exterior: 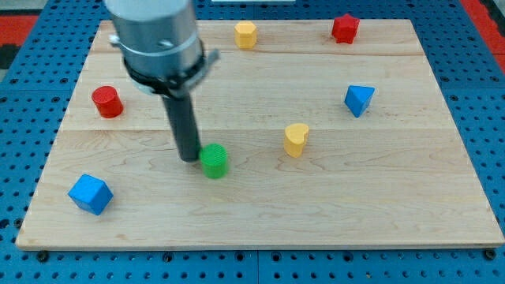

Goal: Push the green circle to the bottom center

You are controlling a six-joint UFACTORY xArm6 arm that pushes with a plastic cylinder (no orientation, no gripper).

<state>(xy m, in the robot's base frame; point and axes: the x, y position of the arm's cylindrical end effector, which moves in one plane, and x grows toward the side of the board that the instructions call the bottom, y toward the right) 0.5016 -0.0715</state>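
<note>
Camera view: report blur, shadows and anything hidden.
Camera view: lighting is even, with only soft, short shadows under the blocks. The arm's grey body at the view's top left looks slightly motion-blurred. My tip and the green circle just to its right are slightly blurred too. The arm covers part of the board.

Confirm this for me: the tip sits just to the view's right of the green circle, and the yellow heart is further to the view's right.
Not quite. The camera view shows my tip against the view's left side of the green circle, not its right. The yellow heart does lie further to the view's right.
</note>
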